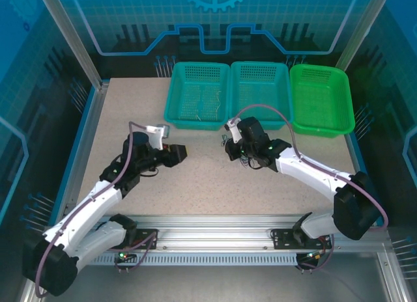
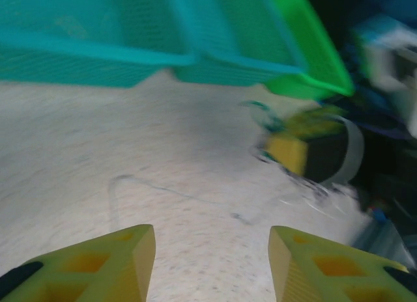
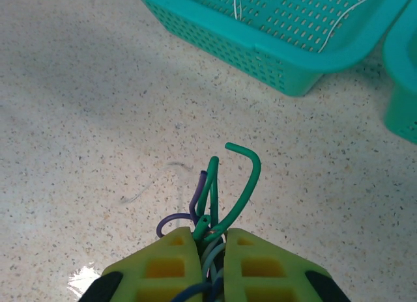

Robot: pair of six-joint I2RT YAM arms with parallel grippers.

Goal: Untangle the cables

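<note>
Top view, worktop (image 1: 195, 185): speckled beige, three baskets in a row along its far edge
Top view, baskets: left teal basket (image 1: 195, 124), middle teal basket (image 1: 260, 66) and green basket (image 1: 322, 131) stand side by side; pale wires (image 1: 203, 107) lie in the left teal basket
Top view, left arm (image 1: 88, 207): reaches to mid-worktop with its tip pointing right, apart from the right arm's tip
Top view, right arm (image 1: 306, 166): reaches left, its tip well above the worktop, just in front of where the two teal baskets meet
Left wrist view, left jaws: spread; the yellow fingers (image 2: 98, 269) stand apart with bare worktop between them, nothing held
Left wrist view, thin strand (image 2: 150, 185): lies loose on the worktop ahead of the fingers, blurred
Right wrist view, right jaws: pressed together, pinching the cables (image 3: 212, 185)
Right wrist view, cables: a bundle of green, purple and pale strands stands up out of the pinch, above the worktop and near the left teal basket's front wall; one green strand hooks over at the top
Right wrist view, whitish strand (image 3: 146, 188): flat on the worktop, just left of the bundle
</note>
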